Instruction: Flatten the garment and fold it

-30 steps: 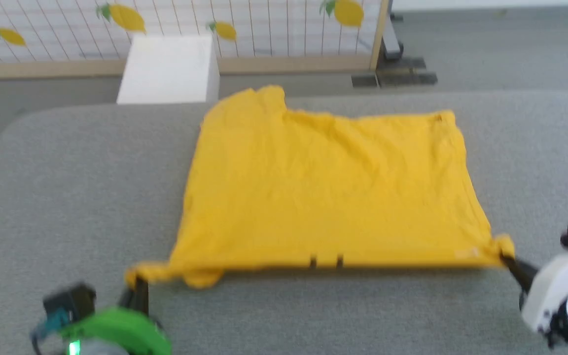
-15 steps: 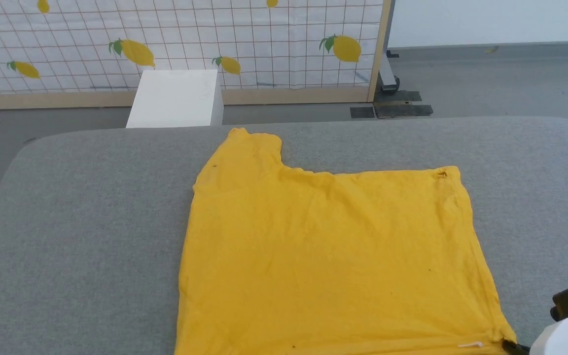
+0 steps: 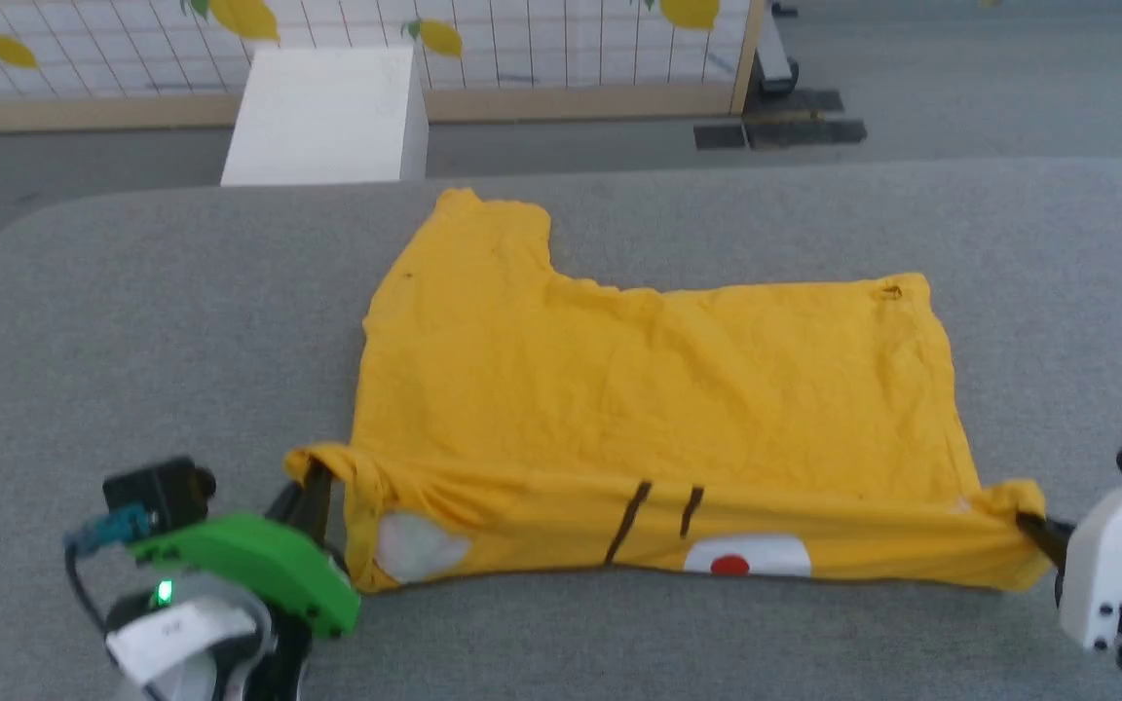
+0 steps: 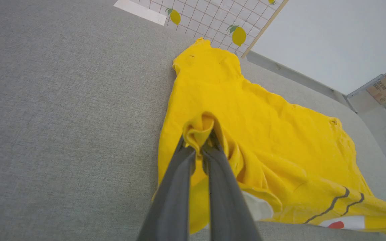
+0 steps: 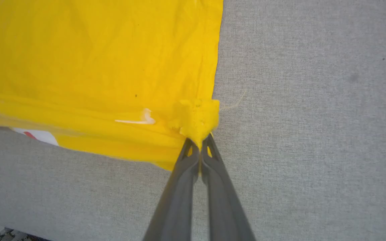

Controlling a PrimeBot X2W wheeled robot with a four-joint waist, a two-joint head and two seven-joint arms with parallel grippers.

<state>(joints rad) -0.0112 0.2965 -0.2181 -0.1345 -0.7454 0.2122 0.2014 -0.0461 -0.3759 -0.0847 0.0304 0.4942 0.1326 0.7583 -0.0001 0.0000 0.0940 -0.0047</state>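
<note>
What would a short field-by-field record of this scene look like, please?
surface: grey padded table
garment: yellow T-shirt, spread plain side up, lightly wrinkled
near edge: lifted between the two hands, printed side showing (white patches, red dot, black stripes)
left hand: shut on the garment's near left corner
right hand: shut on the garment's near right corner
background: white box, lemon-print screen
</note>
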